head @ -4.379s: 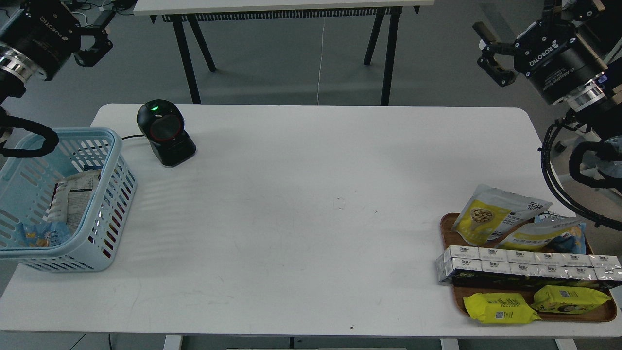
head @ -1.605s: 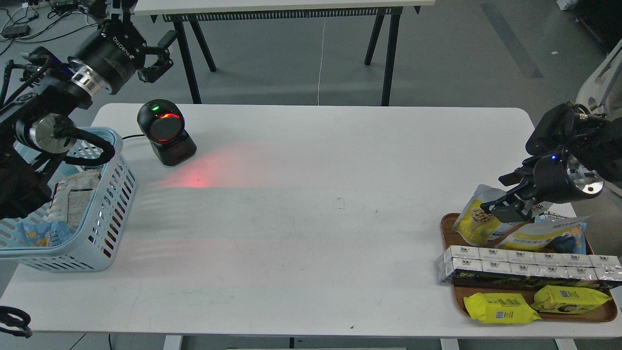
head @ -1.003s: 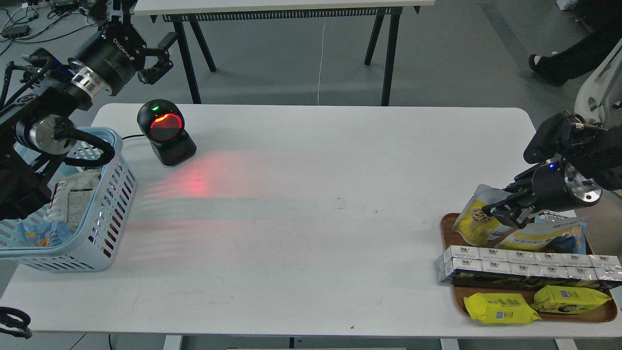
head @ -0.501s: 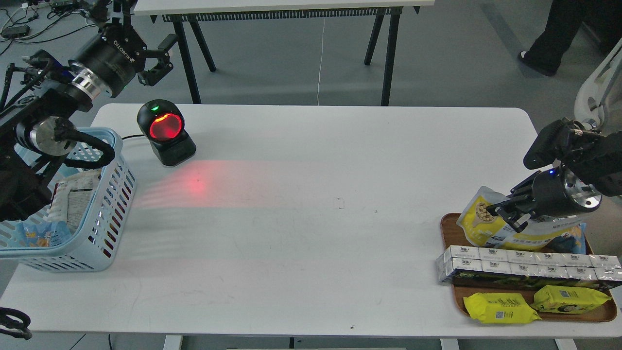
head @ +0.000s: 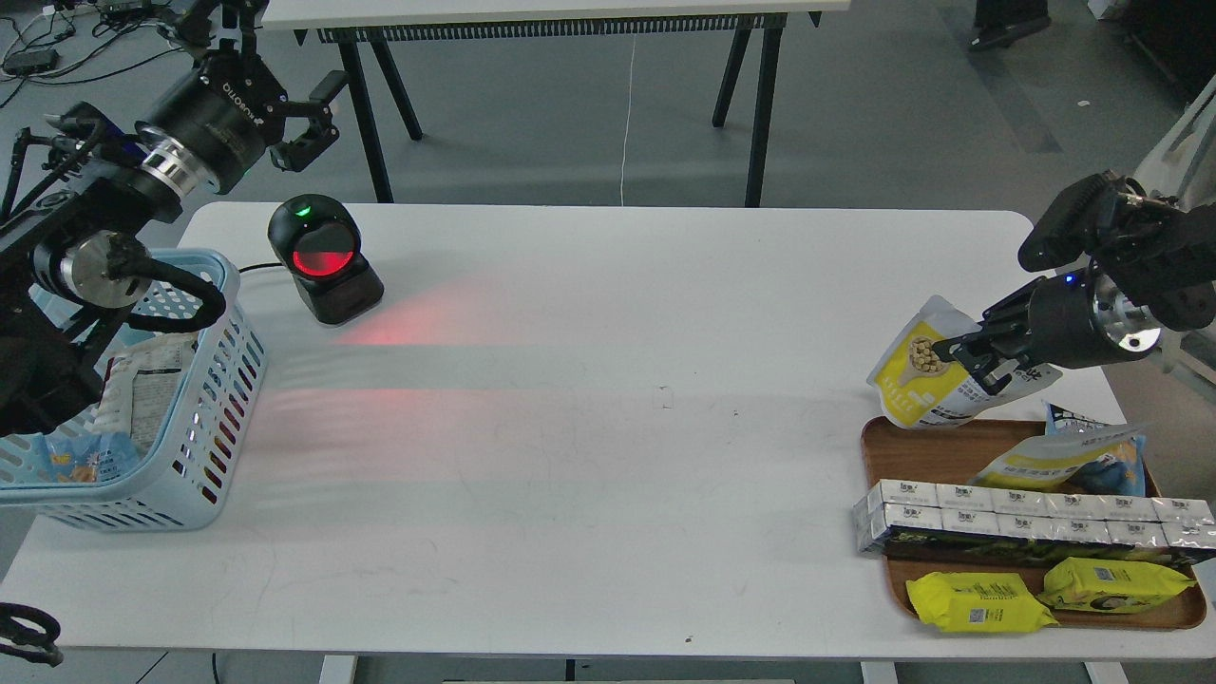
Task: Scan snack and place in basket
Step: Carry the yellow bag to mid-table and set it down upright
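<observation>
On the white counter (head: 608, 427), the blue basket (head: 223, 380) and glowing barcode scanner (head: 323, 258) are yet to be reached as the snack pouch (head: 914, 380) is held above the brown tray (head: 926, 454) by the right hand (head: 969, 353), the left hand (head: 304, 123) spread wide.

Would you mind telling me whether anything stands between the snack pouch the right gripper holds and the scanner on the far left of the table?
Nothing visible does. The right gripper holds the snack above the tray, and the white table between it and the scanner is bare.
</observation>
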